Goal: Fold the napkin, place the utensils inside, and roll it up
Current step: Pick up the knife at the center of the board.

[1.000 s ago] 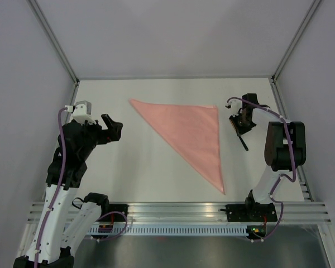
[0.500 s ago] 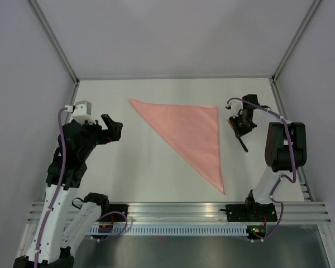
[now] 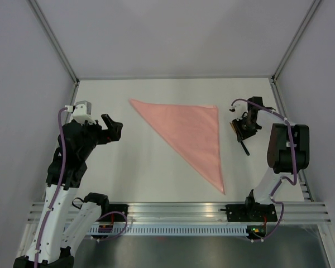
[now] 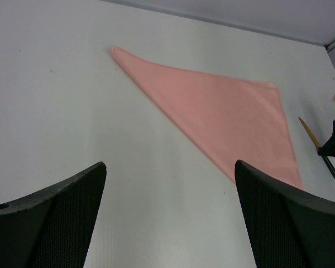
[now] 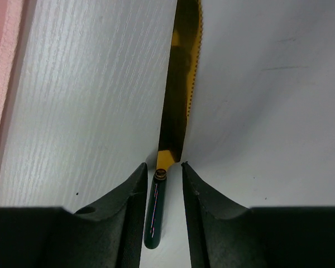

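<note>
Right hand point(image 5: 163, 165) loosely straddles the gold-bladed utensil point(image 5: 178, 84).

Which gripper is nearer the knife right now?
Right. The right gripper sits directly over the knife, fingers either side of its dark handle. The left gripper hangs open on the far side of the napkin.

- The white table point(image 3: 128, 167) is sitting level, taking the load.
- The pink napkin point(image 3: 192, 131) is lying flat mid-table, folded into a triangle, its corners pointing to 10, 2 and 5 o'clock.
- The knife point(image 3: 245, 147) is resting on bare table at the napkin's 3 o'clock, near but apart, its gold serrated blade leading and its dark handle pointing to 5 o'clock.
</note>
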